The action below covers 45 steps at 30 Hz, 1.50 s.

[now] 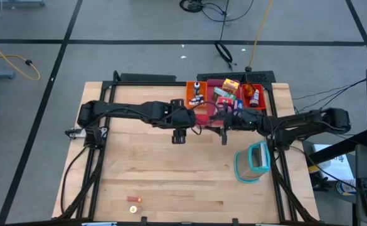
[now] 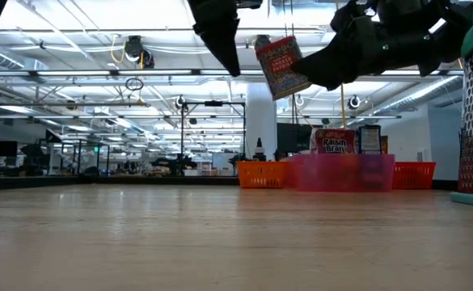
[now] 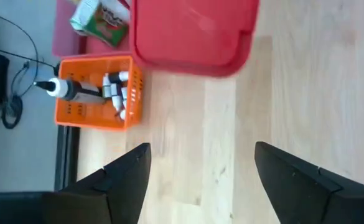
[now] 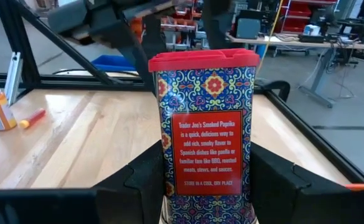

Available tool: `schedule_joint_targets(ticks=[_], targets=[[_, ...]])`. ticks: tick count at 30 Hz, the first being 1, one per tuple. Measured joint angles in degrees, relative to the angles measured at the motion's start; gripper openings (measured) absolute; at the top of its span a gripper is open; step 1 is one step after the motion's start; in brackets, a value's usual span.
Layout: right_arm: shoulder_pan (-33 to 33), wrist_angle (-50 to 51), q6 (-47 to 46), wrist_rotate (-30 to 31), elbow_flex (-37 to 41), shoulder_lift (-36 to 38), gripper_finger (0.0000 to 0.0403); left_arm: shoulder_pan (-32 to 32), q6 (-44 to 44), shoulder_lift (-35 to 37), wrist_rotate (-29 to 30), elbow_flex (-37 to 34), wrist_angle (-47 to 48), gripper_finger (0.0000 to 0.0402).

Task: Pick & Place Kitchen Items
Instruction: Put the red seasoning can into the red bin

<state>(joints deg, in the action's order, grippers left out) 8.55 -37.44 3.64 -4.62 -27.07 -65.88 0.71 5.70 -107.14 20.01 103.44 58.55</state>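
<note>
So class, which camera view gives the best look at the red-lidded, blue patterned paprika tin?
The right wrist view: the red-lidded, blue patterned paprika tin fills the picture, label readable, held in the right gripper. The low view shows the tin small, tilted, lifted above the table. The high view barely shows it, and the left wrist view misses it.

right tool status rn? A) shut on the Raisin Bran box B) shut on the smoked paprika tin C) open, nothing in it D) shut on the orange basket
B: in the right wrist view the right tool is clamped on both sides of the red-lidded smoked paprika tin, and the low view shows that tin held up in the air above the table.
</note>
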Motion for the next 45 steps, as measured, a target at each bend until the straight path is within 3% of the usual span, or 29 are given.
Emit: schedule_joint_targets(ticks=[6, 13, 19, 24, 33, 40, 45], targets=[[0.8, 9.1, 0.1, 2.0, 0.0, 7.0, 0.0172, 0.0, -2.0, 1.4, 0.0, 0.0, 1.5, 0.0279], [0.9, 15.8, 0.2, 11.2, 2.9, 16.4, 0.0172, 0.8, -3.1, 1.4, -0.1, -0.5, 3.2, 0.0275], [0.9, 17.8, -1.9, 23.2, 7.2, 25.3, 0.0172, 1.3, -4.8, 2.6, -0.3, -6.3, 1.6, 0.0275], [1.1, 18.9, -2.0, 28.5, 8.5, 30.3, 0.0172, 1.7, -6.3, 6.7, -0.3, -14.8, -3.3, 0.0274], [2.5, 26.5, -2.5, 42.0, 8.6, 34.0, 0.0172, 2.0, -9.4, 19.0, -0.7, -35.5, -21.4, 0.0274], [3.6, 29.9, -3.3, 49.5, 8.8, 35.0, 0.0172, 2.2, -14.2, 25.6, -0.7, -48.1, -32.2, 0.0273], [4.9, 29.1, -7.1, 51.0, 12.8, 36.2, 0.0172, 2.7, -16.6, 26.2, -0.8, -54.2, -39.5, 0.0273]])
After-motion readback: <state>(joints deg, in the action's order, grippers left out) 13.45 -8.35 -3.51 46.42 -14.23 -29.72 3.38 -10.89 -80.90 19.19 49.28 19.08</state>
